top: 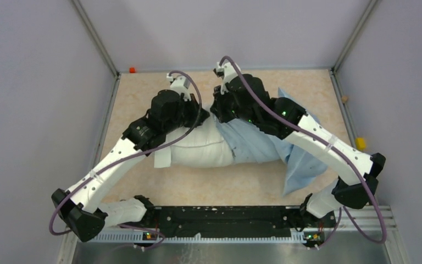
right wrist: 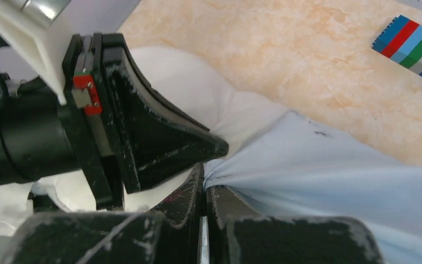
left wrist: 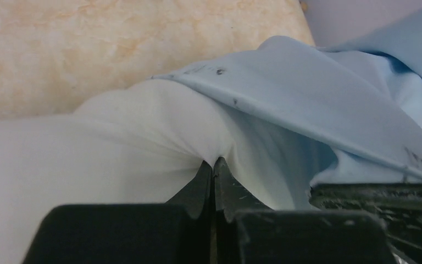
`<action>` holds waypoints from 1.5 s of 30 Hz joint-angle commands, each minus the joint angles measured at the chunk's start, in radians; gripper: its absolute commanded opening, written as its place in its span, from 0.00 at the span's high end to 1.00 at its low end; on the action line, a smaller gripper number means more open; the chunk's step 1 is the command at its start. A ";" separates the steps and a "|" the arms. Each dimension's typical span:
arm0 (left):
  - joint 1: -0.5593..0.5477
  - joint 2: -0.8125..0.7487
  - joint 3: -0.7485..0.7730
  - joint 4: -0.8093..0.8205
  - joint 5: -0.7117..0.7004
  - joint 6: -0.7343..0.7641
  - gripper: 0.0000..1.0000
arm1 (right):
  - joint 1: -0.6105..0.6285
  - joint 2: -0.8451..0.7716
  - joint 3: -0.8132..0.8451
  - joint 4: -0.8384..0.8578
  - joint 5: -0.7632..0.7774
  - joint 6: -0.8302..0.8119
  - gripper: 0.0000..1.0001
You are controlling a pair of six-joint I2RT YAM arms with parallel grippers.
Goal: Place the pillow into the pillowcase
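Apart, striped block [right wrist: 412,49] beyond pillowcase [right wrist: 318,170].

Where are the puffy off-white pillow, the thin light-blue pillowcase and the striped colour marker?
The puffy off-white pillow [top: 204,149]: top view, its bare left half.
The thin light-blue pillowcase [top: 296,174]: top view, its loose right corner.
The striped colour marker [right wrist: 412,49]: right wrist view, its middle.

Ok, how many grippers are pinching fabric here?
2. The left gripper is shut on the pillow at the mouth of the pillowcase; the right gripper is shut on the pillowcase's edge, close beside it.
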 commanded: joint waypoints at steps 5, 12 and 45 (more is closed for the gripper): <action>-0.077 0.055 0.080 0.047 0.168 0.015 0.89 | -0.211 0.027 0.006 0.196 -0.216 0.119 1.00; -0.075 0.074 0.171 0.012 0.164 0.084 0.52 | -0.363 0.156 -0.173 0.315 -0.348 0.196 1.00; 0.167 0.211 -0.021 0.125 0.152 0.074 1.00 | -0.195 0.121 0.050 0.193 -0.230 0.124 1.00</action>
